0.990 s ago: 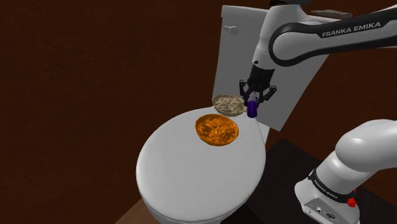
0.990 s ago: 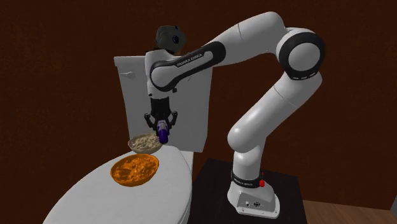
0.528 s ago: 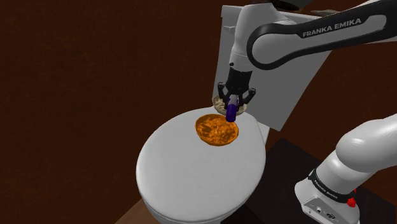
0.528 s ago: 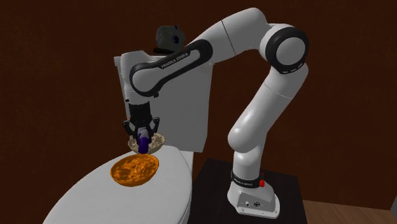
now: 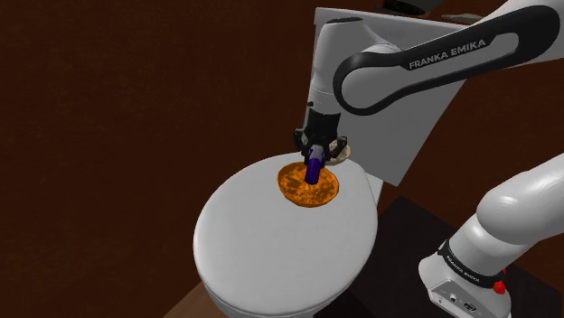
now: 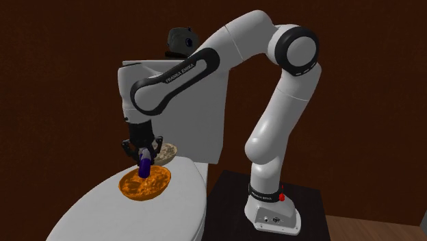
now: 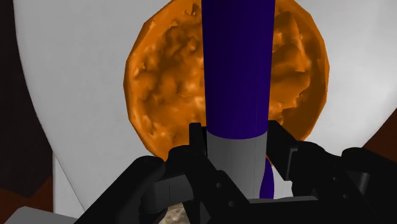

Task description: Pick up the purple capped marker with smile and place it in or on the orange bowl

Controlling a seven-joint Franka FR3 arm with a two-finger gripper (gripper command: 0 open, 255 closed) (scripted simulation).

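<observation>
The marker (image 5: 313, 169) has a purple cap and a grey body (image 7: 236, 153); it hangs upright, cap down, clasped in my black gripper (image 5: 314, 155). It is directly over the orange bowl (image 5: 298, 188), which sits on the white toilet lid. In the second exterior view the marker (image 6: 145, 164) dips to about the rim of the orange bowl (image 6: 130, 188) with my gripper (image 6: 144, 154) above it. In the wrist view the purple cap (image 7: 236, 63) runs out across the orange bowl (image 7: 162, 83), and my fingers (image 7: 286, 149) press both sides of the grey body.
A second, beige bowl (image 6: 170, 150) sits just behind the orange one, near the white tank (image 5: 398, 135). The round white toilet lid (image 5: 262, 253) spreads toward the camera. My stand (image 6: 301, 212) is beside the toilet. Dark brown walls surround the scene.
My gripper has carried the marker from beside the beige bowl toward the shoulder view's left and slightly down, so it now hangs over the orange bowl.
</observation>
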